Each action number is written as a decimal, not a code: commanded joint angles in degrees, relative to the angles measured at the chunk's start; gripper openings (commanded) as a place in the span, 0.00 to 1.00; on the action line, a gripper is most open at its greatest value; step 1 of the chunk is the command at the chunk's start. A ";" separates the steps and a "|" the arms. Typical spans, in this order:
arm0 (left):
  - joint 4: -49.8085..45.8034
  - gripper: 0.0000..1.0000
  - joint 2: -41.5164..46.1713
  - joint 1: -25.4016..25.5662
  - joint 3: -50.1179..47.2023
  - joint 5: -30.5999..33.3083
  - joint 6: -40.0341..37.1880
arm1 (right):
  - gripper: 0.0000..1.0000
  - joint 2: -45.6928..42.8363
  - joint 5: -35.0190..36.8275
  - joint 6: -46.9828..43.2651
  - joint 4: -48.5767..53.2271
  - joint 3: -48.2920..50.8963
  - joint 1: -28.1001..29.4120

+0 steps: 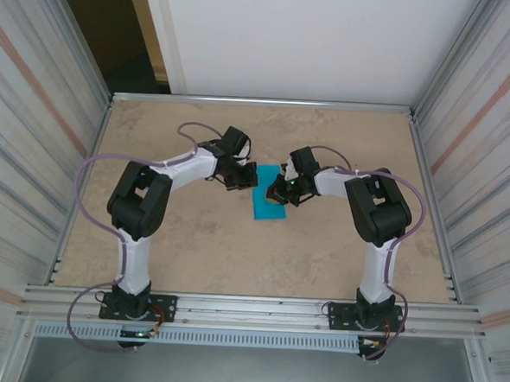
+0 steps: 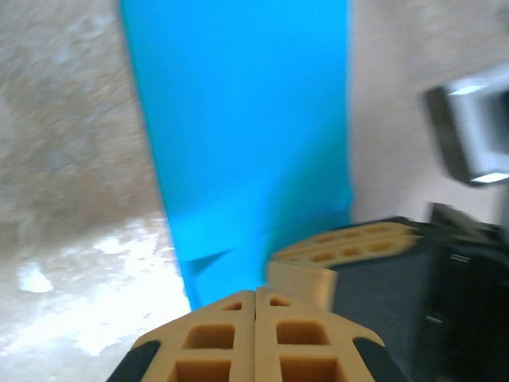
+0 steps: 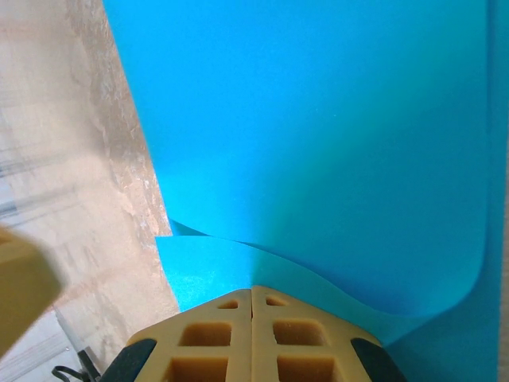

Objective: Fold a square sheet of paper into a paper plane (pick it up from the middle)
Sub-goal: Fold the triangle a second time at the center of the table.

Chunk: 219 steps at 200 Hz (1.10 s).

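Setting: tan stone-look table (image 1: 191, 248) inside ribbed metal walls; both arms reach in toward the middle of the frame.
Paper: blue sheet of paper (image 1: 265, 202), folded into a narrow upright strip, lies flat at the centre of the top view, between the two grippers.
Left gripper: left gripper (image 1: 248, 180) sits just left of the strip's upper end. On its own wrist camera, its tan fingers (image 2: 231, 334) are pressed together with no gap, their tips at the strip's near edge, bottom centre of the frame.
Left grip: cannot tell whether any paper is caught between the pads.
Right gripper: right gripper (image 1: 274, 196) overlaps the strip's right side. On its wrist camera, its fingers (image 3: 278, 334) are also fully closed.
Paper at right tips: a top layer (image 3: 318, 159) curls up off the layer beneath, making a soft loop just above the fingertips.
Right grip: paper pinched at the fingertips.
Spacing: the grippers are near each other, each one's tan finger showing in the other's wrist view.
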<state>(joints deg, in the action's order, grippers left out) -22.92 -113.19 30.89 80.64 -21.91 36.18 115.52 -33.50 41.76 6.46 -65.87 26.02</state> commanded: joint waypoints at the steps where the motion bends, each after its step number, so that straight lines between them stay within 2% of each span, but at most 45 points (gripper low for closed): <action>1: 5.99 0.04 2.10 1.07 -3.38 -5.69 1.95 | 0.02 3.84 5.50 -0.35 5.89 1.09 0.66; 45: 12.39 0.03 2.19 1.73 -9.96 -12.29 5.38 | 0.01 4.22 5.54 1.47 5.52 2.26 -0.20; 67: 12.72 0.04 2.32 2.66 -11.36 -13.31 5.45 | 0.01 4.36 5.54 2.05 5.40 2.58 -0.42; 104: 12.71 0.03 1.71 4.01 -13.48 -12.91 5.67 | 0.01 4.67 5.76 3.27 5.30 2.85 -0.44; 219: 8.00 0.03 -0.57 4.77 -10.94 -8.80 2.70 | 0.01 5.34 6.09 4.57 5.85 3.10 -0.66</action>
<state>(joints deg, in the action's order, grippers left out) -12.21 -113.06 35.33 68.07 -32.34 40.95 115.92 -34.37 44.80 5.80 -65.73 25.74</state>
